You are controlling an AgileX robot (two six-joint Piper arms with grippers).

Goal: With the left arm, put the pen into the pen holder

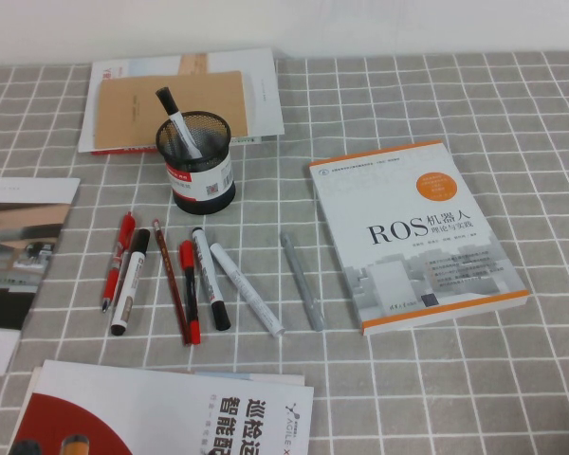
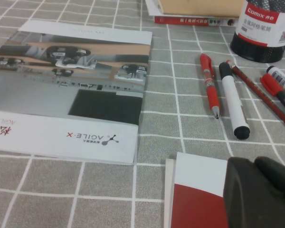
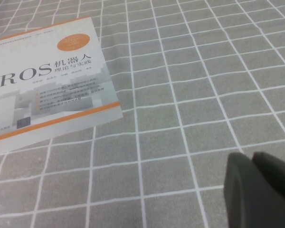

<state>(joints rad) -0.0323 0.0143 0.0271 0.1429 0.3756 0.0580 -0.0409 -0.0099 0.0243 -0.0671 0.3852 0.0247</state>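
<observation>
The black mesh pen holder (image 1: 196, 161) stands at the back middle of the checked cloth, and its label shows in the left wrist view (image 2: 261, 28). A white marker with a black cap (image 1: 175, 116) stands tilted inside it. Two more white-barrelled, black-capped markers (image 1: 130, 282) (image 1: 210, 278) lie in the row of pens in front of the holder; one shows in the left wrist view (image 2: 233, 102). My left gripper (image 2: 253, 162) is shut and empty, low over a red-and-white booklet (image 2: 199, 190). My right gripper (image 3: 251, 159) is shut and empty over bare cloth. The tips of both arms show at the bottom edge of the high view.
A red pen, a dark red pencil (image 1: 171, 280), a red-capped marker (image 1: 190, 284), a white pen (image 1: 247, 289) and a grey pen (image 1: 302, 282) lie in the row. An ROS book (image 1: 412, 232) lies at the right, a brochure (image 1: 19, 246) at the left, booklets (image 1: 161, 412) in front and a brown notebook (image 1: 171, 95) behind.
</observation>
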